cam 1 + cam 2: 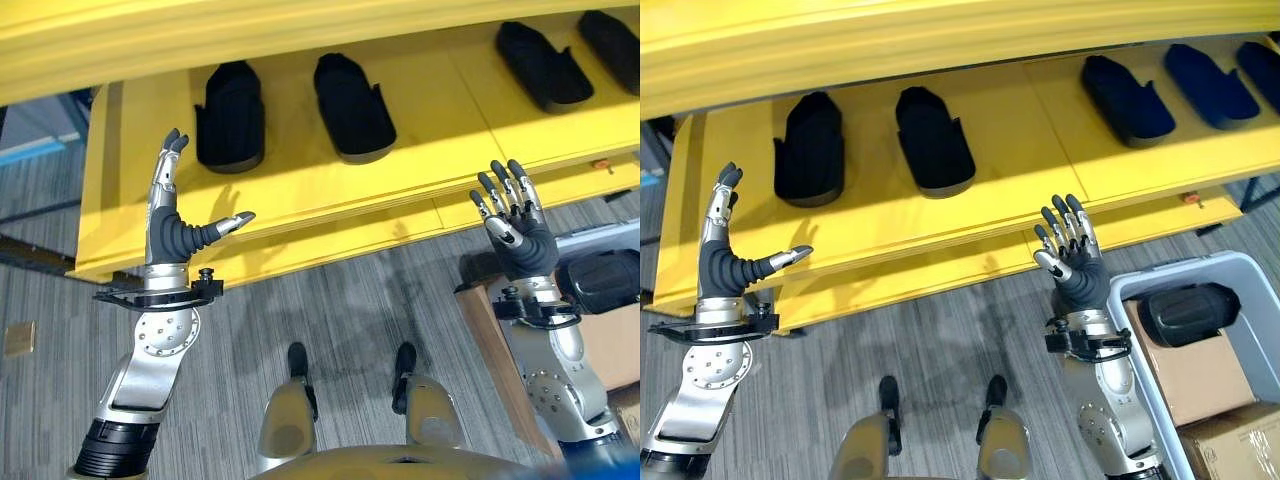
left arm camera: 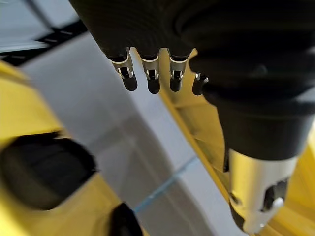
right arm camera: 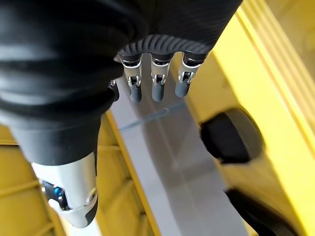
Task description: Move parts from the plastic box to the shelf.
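The left arm rises from the near left, forearm upright, and its left hand (image 1: 170,225) is raised with the fingers (image 1: 165,165) straight and close together, pointing to the far side, while the thumb (image 1: 232,225) sticks out to the right. The right arm comes up from the near right, its right hand (image 1: 1077,268) also raised, fingers (image 1: 1065,230) spread and relaxed. Neither hand holds anything.

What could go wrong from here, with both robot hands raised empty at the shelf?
1. The right robot hand must swing back over the grey plastic box for the black part; it could clip the rim.
2. The left robot hand hovers by the yellow shelf edge and may knock it.
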